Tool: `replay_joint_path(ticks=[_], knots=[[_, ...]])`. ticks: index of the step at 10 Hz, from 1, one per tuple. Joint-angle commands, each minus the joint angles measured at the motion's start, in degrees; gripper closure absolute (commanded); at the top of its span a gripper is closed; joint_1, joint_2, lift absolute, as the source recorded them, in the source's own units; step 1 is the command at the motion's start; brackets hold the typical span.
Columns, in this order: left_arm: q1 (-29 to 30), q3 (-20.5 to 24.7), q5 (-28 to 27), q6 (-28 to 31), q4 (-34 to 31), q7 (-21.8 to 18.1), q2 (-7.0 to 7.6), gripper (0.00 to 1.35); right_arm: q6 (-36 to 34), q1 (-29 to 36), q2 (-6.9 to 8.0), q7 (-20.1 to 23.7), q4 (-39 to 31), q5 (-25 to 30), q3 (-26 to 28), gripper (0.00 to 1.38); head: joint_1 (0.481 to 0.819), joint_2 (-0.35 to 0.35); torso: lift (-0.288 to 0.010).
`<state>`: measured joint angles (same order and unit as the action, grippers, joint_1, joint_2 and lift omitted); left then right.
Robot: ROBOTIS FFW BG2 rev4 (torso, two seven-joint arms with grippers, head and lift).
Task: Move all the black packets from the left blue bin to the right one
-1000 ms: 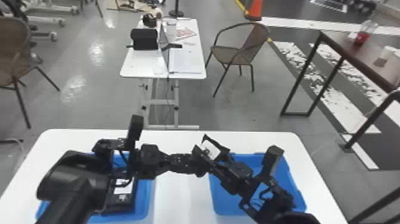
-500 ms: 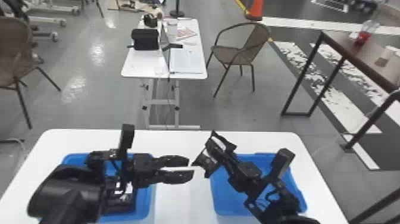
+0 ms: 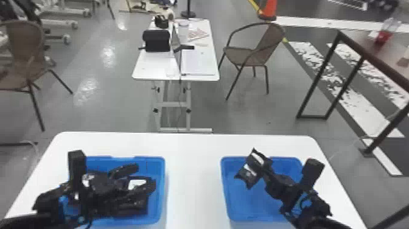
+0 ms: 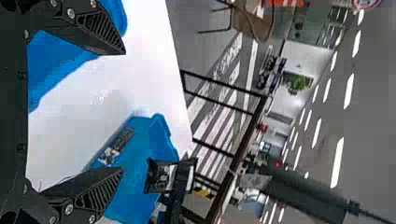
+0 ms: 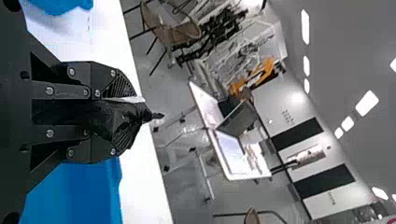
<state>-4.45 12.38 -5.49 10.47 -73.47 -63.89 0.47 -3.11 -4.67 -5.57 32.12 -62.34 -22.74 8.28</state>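
My right gripper (image 3: 258, 170) is over the left part of the right blue bin (image 3: 246, 204), shut on a black packet (image 3: 248, 175) with white patches. In the right wrist view, the right gripper (image 5: 133, 114) pinches the dark, crumpled packet (image 5: 112, 116) between its fingers. Over the left blue bin (image 3: 162, 185), my left gripper (image 3: 146, 176) stands open. Black items lie beneath it, one with a white label (image 3: 137, 183), partly hidden by the fingers and arm. The left wrist view shows the left gripper (image 4: 123, 112) with nothing between its fingers; beyond them is the held packet (image 4: 161, 177).
Both bins stand on a white table (image 3: 194, 182), with a strip of tabletop between them. Past its far edge are a smaller white table (image 3: 158, 68) with items on it and a brown chair (image 3: 249, 56).
The left gripper was beside the packet between the bins; it has opened and swung left over the left bin. The right gripper has carried the packet rightward, away from it.
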Motion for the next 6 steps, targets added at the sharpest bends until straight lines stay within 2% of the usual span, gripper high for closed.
replay_joint_path(ticks=[1,2,3,4,5,6], knots=[[2.6,2.91,0.92,2.89,-2.82,1.05,-0.38,0.13,0.39,-5.7,-2.42,-0.57,11.37,1.12,2.79,0.95,0.695,-0.107,0.0],[3.48,3.79,1.01,5.09,-3.17,2.01,-0.62,0.13,-0.84,-7.37,-4.01,-1.97,14.18,1.65,3.67,0.57,0.695,-0.122,0.0],[5.24,5.02,2.94,7.11,-4.67,4.83,-0.62,0.13,-0.76,-6.23,-4.71,-4.61,11.28,-0.02,3.67,0.13,0.695,-0.142,0.0],[7.7,6.78,4.53,8.16,-8.45,10.36,-0.62,0.13,1.44,-3.86,-4.18,-4.88,7.06,-6.26,3.67,0.02,0.695,-0.152,0.0],[10.16,8.63,6.28,13.35,-13.02,17.31,-0.62,0.13,2.41,-0.87,-3.3,-4.88,1.26,-10.83,3.67,0.15,0.695,-0.145,0.0],[11.13,10.12,8.48,12.82,-14.07,22.14,-0.62,0.13,2.41,2.38,-2.69,-4.79,-4.63,-12.68,3.67,0.24,0.695,-0.103,0.0]])
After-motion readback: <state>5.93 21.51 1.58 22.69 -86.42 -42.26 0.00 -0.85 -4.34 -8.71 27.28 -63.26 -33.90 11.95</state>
